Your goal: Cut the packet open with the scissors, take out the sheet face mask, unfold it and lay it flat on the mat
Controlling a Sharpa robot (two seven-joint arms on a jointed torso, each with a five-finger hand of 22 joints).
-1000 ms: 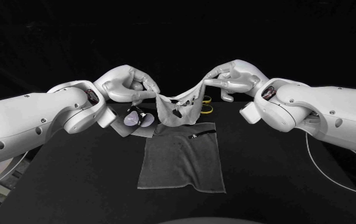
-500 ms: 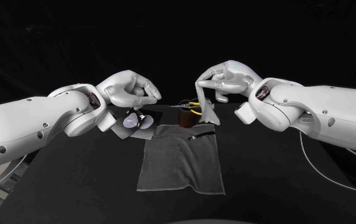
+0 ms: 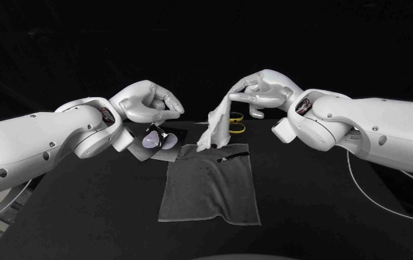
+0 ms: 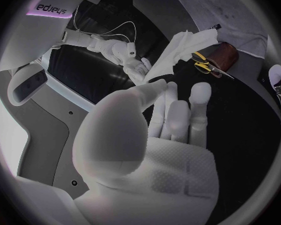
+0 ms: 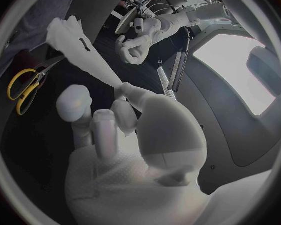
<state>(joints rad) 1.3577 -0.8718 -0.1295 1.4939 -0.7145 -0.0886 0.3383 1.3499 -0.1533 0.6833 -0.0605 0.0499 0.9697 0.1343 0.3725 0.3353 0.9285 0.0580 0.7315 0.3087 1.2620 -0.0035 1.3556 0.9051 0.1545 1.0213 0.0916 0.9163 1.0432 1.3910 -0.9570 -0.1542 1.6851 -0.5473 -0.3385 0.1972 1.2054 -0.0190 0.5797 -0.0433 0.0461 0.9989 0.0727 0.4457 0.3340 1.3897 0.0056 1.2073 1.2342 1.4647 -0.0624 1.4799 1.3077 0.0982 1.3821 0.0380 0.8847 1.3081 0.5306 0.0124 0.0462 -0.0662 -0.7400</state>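
Observation:
The white sheet mask hangs crumpled from my right hand, which pinches its top corner above the far end of the grey mat. The right wrist view shows the same pinch, with the mask trailing away from the right hand. My left hand hovers to the left of the mask, holding nothing, fingers loosely bent; in the left wrist view its fingers are bare. The cut packet lies beneath the left hand. The yellow-handled scissors lie behind the mask.
A small dark scrap lies on the mat's far right corner. A brown object sits by the scissors on the black table. A white cable curves along the table's right side.
One second ago both hands held the mask stretched between them. The left hand has let go, and the mask now dangles from the right hand alone.

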